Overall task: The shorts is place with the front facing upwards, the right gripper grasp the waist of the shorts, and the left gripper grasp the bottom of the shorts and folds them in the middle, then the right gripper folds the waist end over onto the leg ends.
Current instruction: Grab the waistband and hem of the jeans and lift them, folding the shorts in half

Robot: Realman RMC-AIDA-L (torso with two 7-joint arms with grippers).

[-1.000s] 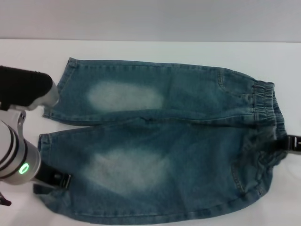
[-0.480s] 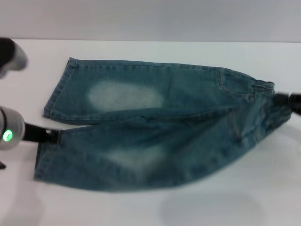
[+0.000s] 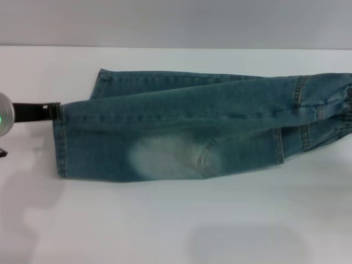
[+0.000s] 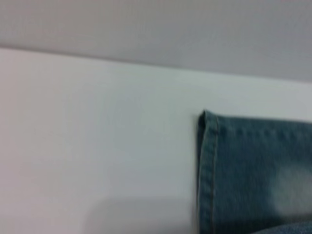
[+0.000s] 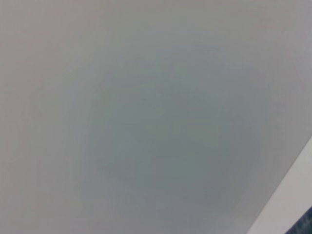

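Lengthwise, the shorts lie folded leg over leg on the white desk, waist end at the right edge. The left end effector is clamped on the hem corner. The right end effector is out of view.

The shorts lay stretched across the middle of the white table, blocking that band from side to side. The left gripper occupied the hem corner. Bare tabletop lay open nearer the robot.
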